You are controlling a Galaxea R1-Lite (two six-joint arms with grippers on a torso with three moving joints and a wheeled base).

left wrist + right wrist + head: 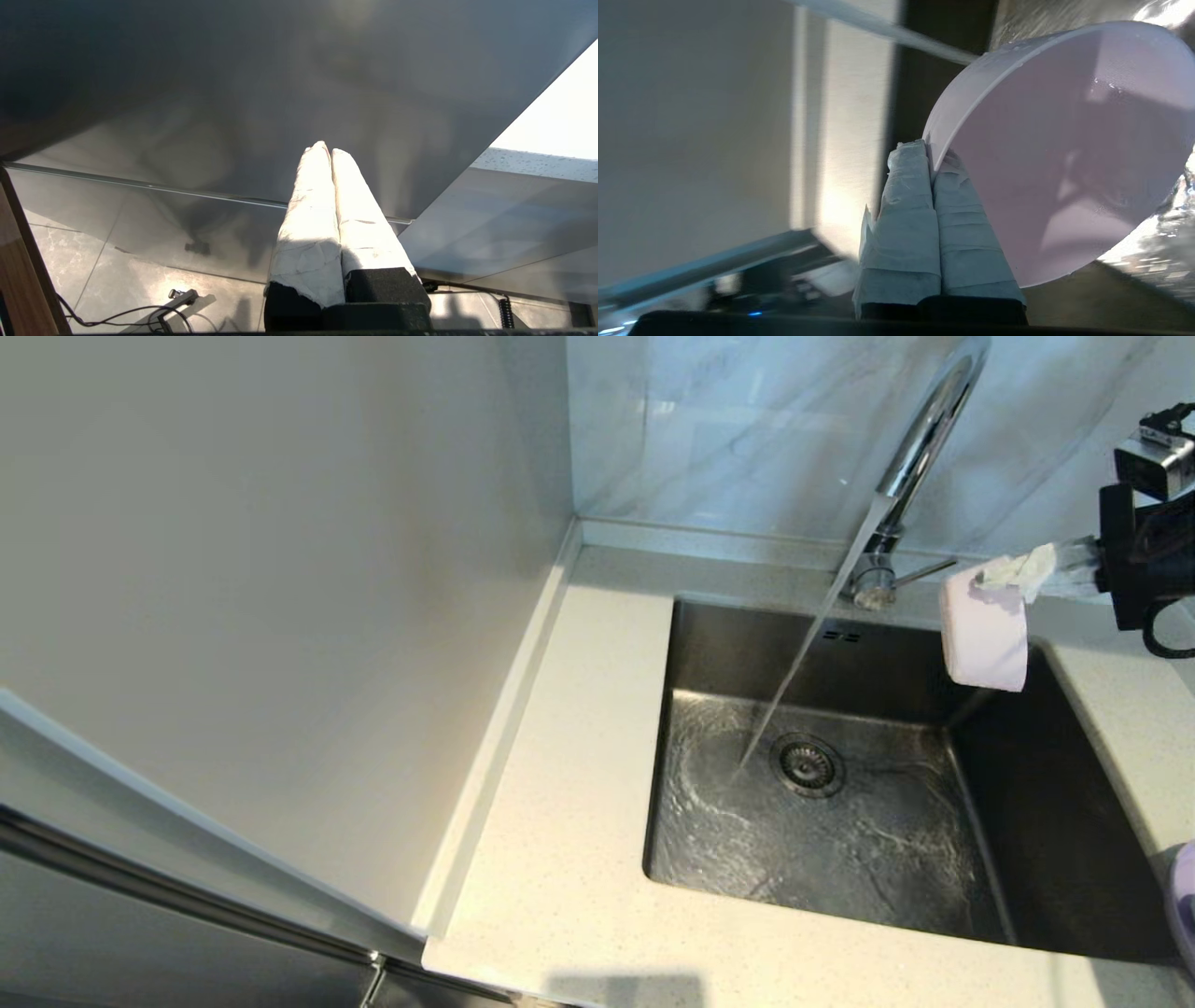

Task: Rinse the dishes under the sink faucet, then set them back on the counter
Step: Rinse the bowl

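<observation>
**A:** What is lying nearest the robot?

**B:** The off-white speckled stone counter [560, 859] is running along the near edge and up the left side. At the near right edge, a sliver of the round lavender plate [1184, 905] is showing on the counter. The spoon is not in view.

**A:** And beyond that?

**B:** The rectangular brushed stainless-steel sink [709, 644] is sitting in the middle, and water is spreading over its floor around the round metal drain strainer [808, 764].

**A:** Where is the dish being handled?

**B:** The right gripper [931, 156] is reaching in from the right, above the sink's far right corner. Its two tape-wrapped fingers [903, 196] are pinching the rim of the small pale pink round bowl [982, 633], which is hanging tipped on its side over the basin.

**A:** How does it lie from the water?

**B:** The stream [794, 672] is falling slantwise from the tall chrome gooseneck faucet [920, 439] at the far edge, landing left of the drain. The bowl is hanging to the right of the stream, apart from it, so I judge that rinsing would call for carrying it leftward.

**A:** And the other arm?

**B:** The left gripper [330, 151] is parked low beside a grey cabinet panel [233, 93], its wrapped fingers pressed together on nothing.
</observation>
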